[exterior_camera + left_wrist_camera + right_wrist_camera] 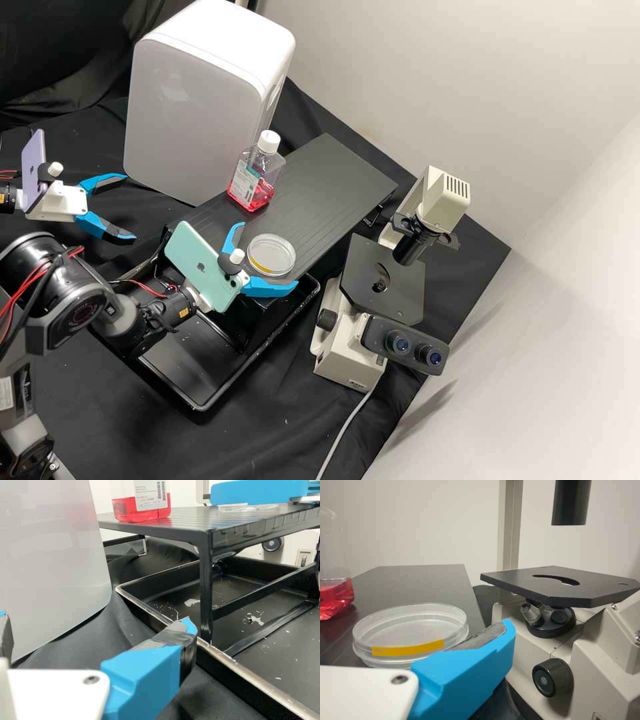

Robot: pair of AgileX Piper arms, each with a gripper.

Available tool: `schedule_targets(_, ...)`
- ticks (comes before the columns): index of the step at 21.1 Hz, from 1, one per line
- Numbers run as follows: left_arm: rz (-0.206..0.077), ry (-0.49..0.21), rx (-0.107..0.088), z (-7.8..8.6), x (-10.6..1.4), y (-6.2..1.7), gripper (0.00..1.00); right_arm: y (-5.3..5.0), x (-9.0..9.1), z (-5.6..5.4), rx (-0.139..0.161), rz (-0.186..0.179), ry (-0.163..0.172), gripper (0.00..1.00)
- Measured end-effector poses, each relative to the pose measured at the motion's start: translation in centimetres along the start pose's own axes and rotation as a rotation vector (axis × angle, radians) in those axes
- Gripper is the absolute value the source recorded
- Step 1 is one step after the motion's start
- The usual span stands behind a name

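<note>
Black-draped table carrying, in descending size: a white box, upper left; a microscope, centre right; a shallow tray, lower centre, probably there to catch spills under the raised platform. A flask of red liquid stands upright on the platform. The petri dish lies flat at its near edge, seemingly kept within reach. The right end effector is spread open astride the dish, not clamping it. The left end effector, far left, gapes open beside the box. The dish contents are indistinct.
</note>
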Motion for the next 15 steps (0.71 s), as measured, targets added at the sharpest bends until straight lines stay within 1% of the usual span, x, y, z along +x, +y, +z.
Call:
schedule_targets(7, 0.0, 0.0, 0.0, 0.0, 0.0, 0.0, 1.0, -0.28, 0.19, -0.09, 0.0, -0.004, 0.007, 1.0)
schedule_targets(8, 0.0, 0.0, 0.0, 0.0, 0.0, 0.0, 1.0, -0.28, 0.19, -0.09, 0.0, -0.004, 0.007, 0.0)
schedule_targets(11, 0.0, 0.0, 0.0, 0.0, 0.0, 0.0, 1.0, -0.31, 0.2, -0.07, -0.007, -0.005, 0.006, 0.0)
schedule_targets(13, -0.001, 0.0, 0.0, -0.01, 0.01, -0.03, 1.0, -0.31, 0.2, -0.07, -0.021, -0.005, 0.006, 0.0)
schedule_targets(15, -0.005, 0.001, 0.0, -0.02, 0.08, -0.15, 1.0, -0.31, 0.2, -0.07, -0.022, -0.005, 0.006, 0.0)
